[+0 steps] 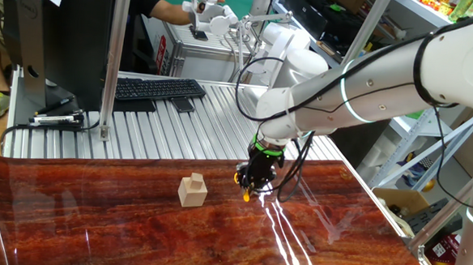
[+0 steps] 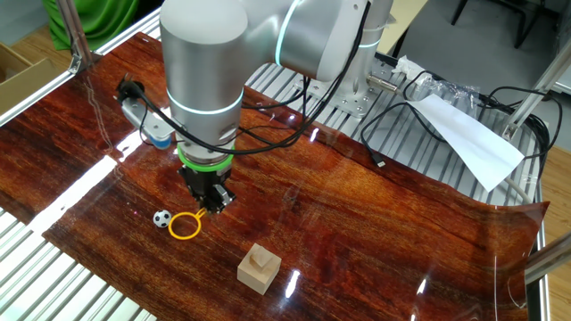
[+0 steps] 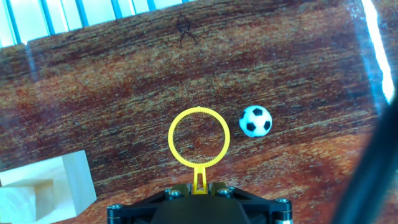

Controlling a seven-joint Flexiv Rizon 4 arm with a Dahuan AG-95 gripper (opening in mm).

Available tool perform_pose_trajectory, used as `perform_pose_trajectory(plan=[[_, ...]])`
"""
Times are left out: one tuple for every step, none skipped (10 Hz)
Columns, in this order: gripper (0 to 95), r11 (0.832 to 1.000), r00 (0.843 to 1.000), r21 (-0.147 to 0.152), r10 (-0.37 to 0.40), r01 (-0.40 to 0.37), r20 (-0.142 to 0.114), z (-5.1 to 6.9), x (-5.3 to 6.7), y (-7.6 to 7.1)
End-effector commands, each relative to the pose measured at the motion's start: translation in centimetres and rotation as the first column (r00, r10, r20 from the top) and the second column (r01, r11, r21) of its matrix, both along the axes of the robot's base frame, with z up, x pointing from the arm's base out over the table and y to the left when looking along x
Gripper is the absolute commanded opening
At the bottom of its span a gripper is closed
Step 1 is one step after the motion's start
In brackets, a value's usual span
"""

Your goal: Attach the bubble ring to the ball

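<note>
Pale wooden block (image 3: pixel 46 186) lies left and is avoided. Yellow plastic bubble ring (image 3: pixel 199 137) is gripped by its stem in the clenched gripper (image 3: pixel 199 193). Its loop must be shifted right and lowered over the black-and-white ball (image 3: pixel 255 121).

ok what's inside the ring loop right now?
Only bare table shows through the ring. The ball sits outside the loop, beside it and apart. The stem's end is hidden in the gripper.
</note>
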State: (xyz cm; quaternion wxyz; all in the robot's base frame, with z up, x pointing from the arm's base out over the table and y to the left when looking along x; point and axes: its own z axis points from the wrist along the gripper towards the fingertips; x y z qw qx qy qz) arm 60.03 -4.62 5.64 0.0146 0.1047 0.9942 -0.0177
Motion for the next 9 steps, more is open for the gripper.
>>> perform_pose_trajectory(plan=[[0.0,1.0,1.0,-0.01,0.017,-0.017,-0.002,0.1,0.4,-0.2],[0.0,1.0,1.0,-0.011,0.027,-0.027,-0.004,0.3,0.6,-0.4],[0.0,0.999,0.999,-0.012,0.035,-0.035,-0.005,0.4,0.9,-0.7],[0.0,0.999,0.999,-0.012,0.039,-0.039,-0.008,0.4,1.1,-0.8],[0.0,0.999,0.999,-0.01,0.044,-0.045,-0.009,0.6,1.4,-1.1],[0.0,0.999,0.999,-0.009,0.049,-0.049,-0.009,0.6,1.6,-1.3],[0.0,0.998,0.998,-0.008,0.055,-0.055,-0.009,0.6,1.8,-1.5],[0.0,0.998,0.998,-0.008,0.061,-0.061,-0.01,0.7,2.0,-1.7],[0.0,0.998,0.998,-0.008,0.066,-0.066,-0.011,0.6,2.2,-1.9]])
